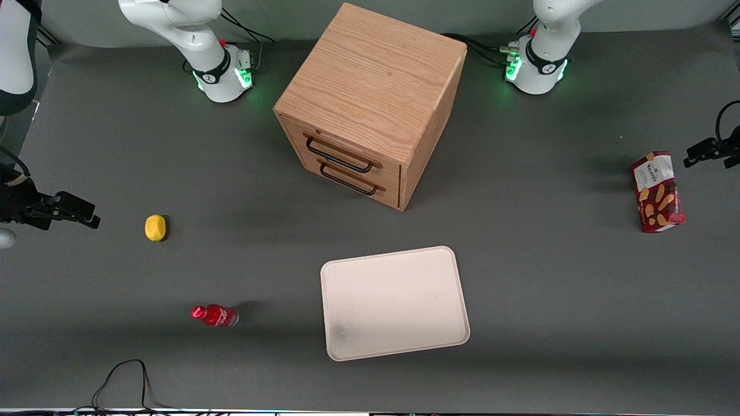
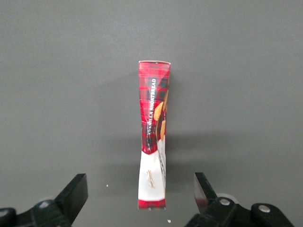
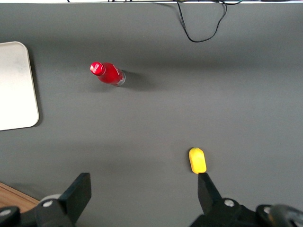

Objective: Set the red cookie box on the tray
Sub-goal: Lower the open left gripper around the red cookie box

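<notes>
The cookie box (image 1: 658, 192) is seen standing on its long narrow edge on the grey table (image 1: 549, 277), far toward the working arm's end, its white label end farther from the front camera than its biscuit-printed end. The gripper (image 2: 139, 194) is held above it with fingers (image 2: 75, 191) spread wide apart, one on each side of the box's white end and touching neither face; nothing is gripped. In the front view only the dark tip of this gripper (image 1: 708, 151) is shown at the frame's edge, just beside the box, and the rest of the arm is cut off. The tray (image 1: 395, 302) is laid flat near the middle of the table, nearer the front camera than the wooden cabinet (image 1: 370, 104), and nothing is set on it; a faint grey smudge is seen in one corner. Open table is found between box and tray, with nothing standing in the way. A yellow fruit (image 1: 155, 227) and a small red bottle (image 1: 215, 315) are placed well apart toward the parked arm's end. The cabinet's two drawers (image 1: 347, 164) appear shut, with black handles. A black cable (image 1: 124, 381) is looped at the near table edge. The box's small print is hard to read.
</notes>
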